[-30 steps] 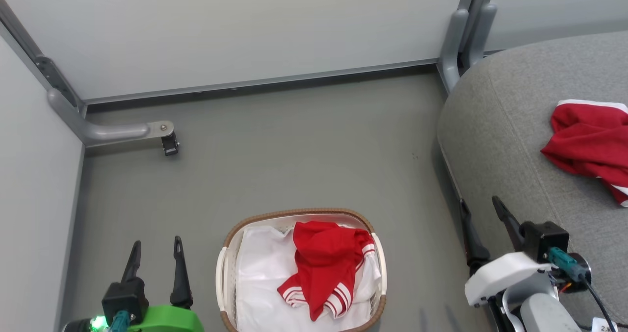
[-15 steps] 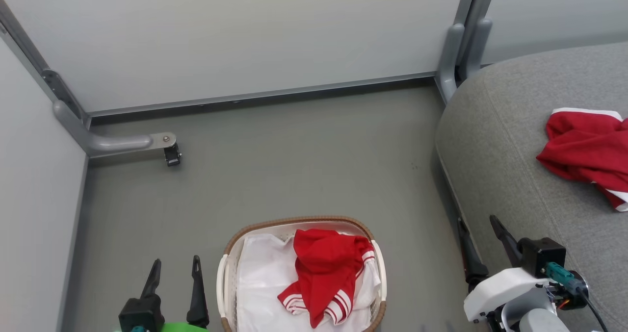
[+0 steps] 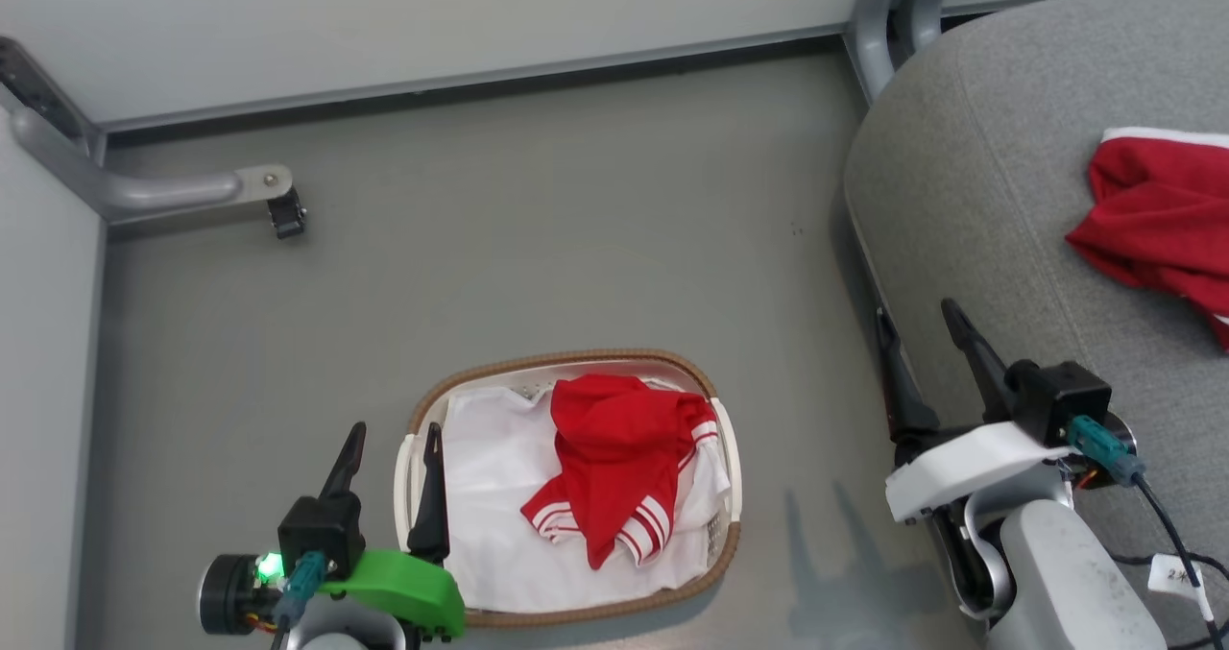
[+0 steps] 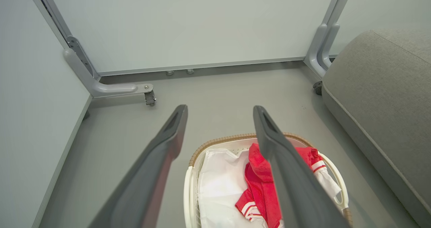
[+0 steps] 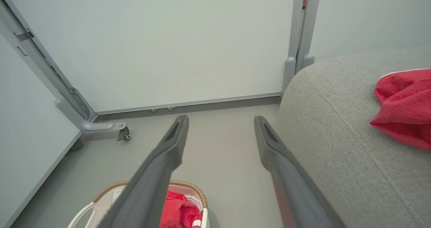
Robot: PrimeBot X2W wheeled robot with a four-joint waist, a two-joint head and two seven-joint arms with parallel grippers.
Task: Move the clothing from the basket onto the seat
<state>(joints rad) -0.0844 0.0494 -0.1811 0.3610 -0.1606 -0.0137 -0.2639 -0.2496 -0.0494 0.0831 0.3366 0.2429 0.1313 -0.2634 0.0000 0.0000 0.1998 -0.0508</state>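
Hovering empty, jaws spread, the left gripper (image 3: pixel 397 429) hangs at the basket (image 3: pixel 566 357)'s left rim, seemingly lined up for the red garment (image 3: pixel 610 444) inside; the second garment (image 3: pixel 1162 237) lies toward the seat (image 3: pixel 970 199)'s right edge (right gripper (image 3: pixel 915 310) likewise empty, agape)

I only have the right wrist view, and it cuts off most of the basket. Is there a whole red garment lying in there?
Observer: Yes. The head view shows one red garment bunched on the white liner inside the basket, with its striped cuffs toward the robot.
Operator: Where is the left gripper?
Observer: The left gripper is open and empty at the basket's left side. In the head view one finger crosses the left handle.
Operator: How does the basket sit relative to the seat?
Observer: It stands on the floor, to the left of the seat and apart from it.
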